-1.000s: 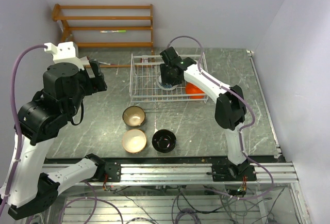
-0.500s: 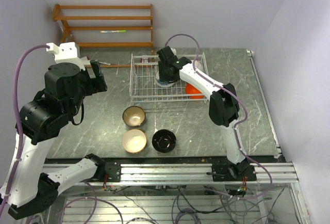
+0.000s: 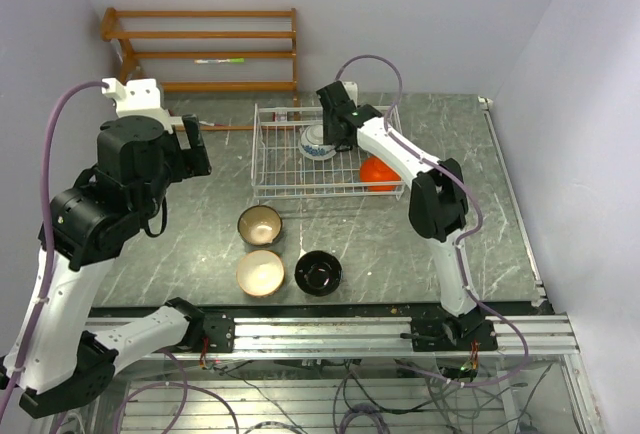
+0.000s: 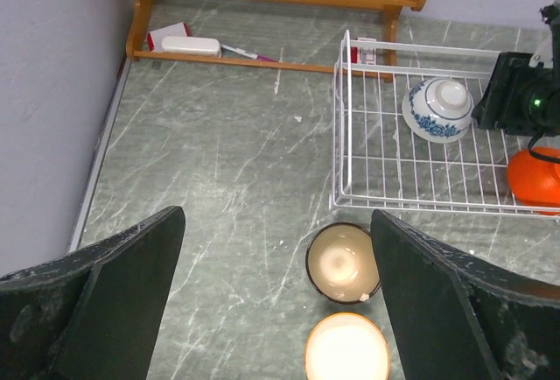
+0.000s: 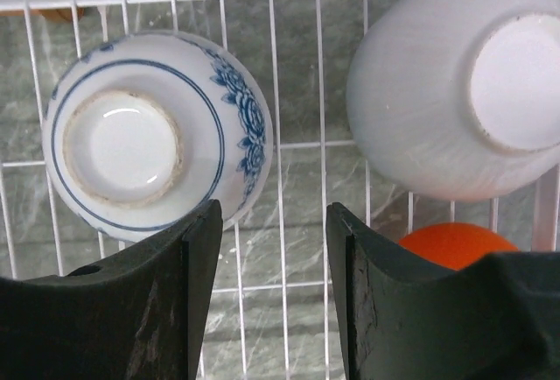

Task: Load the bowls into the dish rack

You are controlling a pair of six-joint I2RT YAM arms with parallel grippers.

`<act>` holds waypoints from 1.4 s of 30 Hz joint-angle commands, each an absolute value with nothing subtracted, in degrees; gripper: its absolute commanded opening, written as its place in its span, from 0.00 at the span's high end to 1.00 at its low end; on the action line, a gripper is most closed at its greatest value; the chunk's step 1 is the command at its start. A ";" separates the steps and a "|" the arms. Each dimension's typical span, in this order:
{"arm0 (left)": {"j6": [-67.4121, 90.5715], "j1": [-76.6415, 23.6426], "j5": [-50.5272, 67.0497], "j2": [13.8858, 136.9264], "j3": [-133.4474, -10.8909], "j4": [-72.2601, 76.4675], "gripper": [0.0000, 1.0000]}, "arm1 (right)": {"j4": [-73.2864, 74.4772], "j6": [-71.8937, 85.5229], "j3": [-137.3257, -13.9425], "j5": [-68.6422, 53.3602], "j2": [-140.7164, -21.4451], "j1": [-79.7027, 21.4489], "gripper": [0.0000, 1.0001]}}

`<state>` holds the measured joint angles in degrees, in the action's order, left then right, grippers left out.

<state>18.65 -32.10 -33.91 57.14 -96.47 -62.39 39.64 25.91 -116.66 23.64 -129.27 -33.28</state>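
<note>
Hovering over the dish rack, the right end effector gapes empty beside the blue-and-white bowl, inverted probably to drain; the left end effector stands wide, empty.

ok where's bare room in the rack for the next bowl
In the rack the left half is bare wire, from its left wall to the blue bowl. The right end is crowded: white bowl, orange bowl and the right gripper.
</note>
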 commanded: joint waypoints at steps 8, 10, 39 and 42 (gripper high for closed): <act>17.34 -32.41 -34.37 58.22 -96.59 -59.79 0.01 | 24.16 19.83 -114.90 2.48 -122.86 -33.97 0.47; 17.36 -32.43 -34.36 58.35 -96.72 -59.71 0.01 | 24.03 19.46 -117.64 -0.81 -124.59 -34.42 0.48; 17.59 -32.43 -35.07 58.49 -96.07 -59.68 0.01 | 20.95 19.06 -118.17 1.04 -133.41 -34.15 0.46; 17.47 -32.43 -35.07 58.69 -96.15 -59.73 0.01 | 20.54 18.85 -117.92 2.51 -133.60 -34.19 0.46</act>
<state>18.17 -32.10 -34.39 58.46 -96.33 -61.49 20.27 19.94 -117.21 -0.97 -132.64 -34.44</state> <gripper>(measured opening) 0.987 0.538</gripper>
